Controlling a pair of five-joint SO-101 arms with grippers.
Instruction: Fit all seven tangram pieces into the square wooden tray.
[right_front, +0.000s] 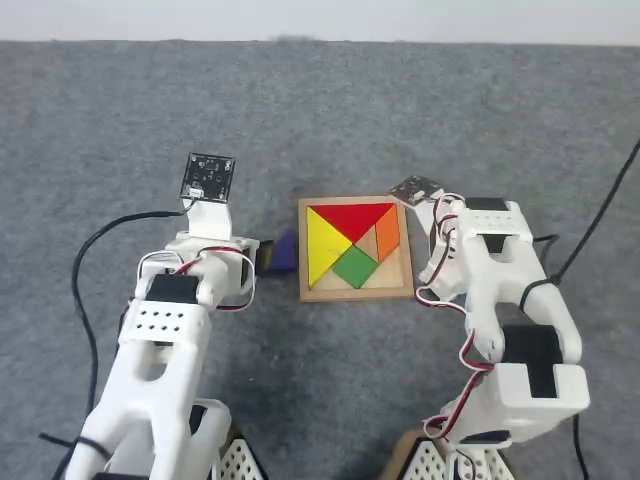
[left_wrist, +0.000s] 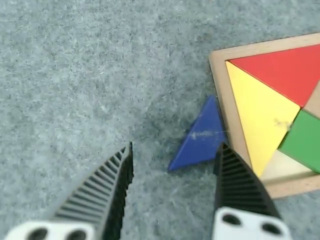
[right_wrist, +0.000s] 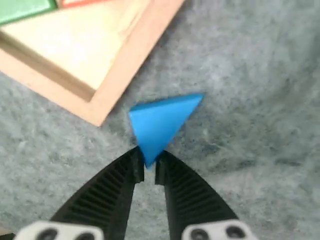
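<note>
**Tangram tray and both arms, seen from above and from each wrist.**

The square wooden tray (right_front: 355, 294) is taken as the landmark. It lies on grey carpet (right_front: 450, 120) between the two arms.

Four pieces are seated inside the tray:
- A red triangle (right_front: 352, 217) is set along the far side.
- A yellow triangle (right_front: 322, 250) is set along the side facing the left arm.
- A green square (right_front: 355, 267) is set near the middle of the near side.
- An orange parallelogram (right_front: 388, 238) is set along the side facing the right arm.

Bare wood is left showing in the tray's near corner on the right arm's side.

A dark blue triangle (left_wrist: 200, 136) is laid flat on the carpet just outside the tray. One of its edges runs alongside the rim next to the yellow triangle.

The left gripper (left_wrist: 175, 150) is held over this piece with its jaws spread wide. One fingertip is placed at the triangle's corner nearest the tray, but contact cannot be judged.

A light blue triangle (right_wrist: 162, 120) is found just beyond the tray's bare near corner, off the rim. One of its corners is pinched between the nearly closed jaws of the right gripper (right_wrist: 148, 162). Whether this piece is resting on the carpet or lifted clear of it cannot be determined.
</note>
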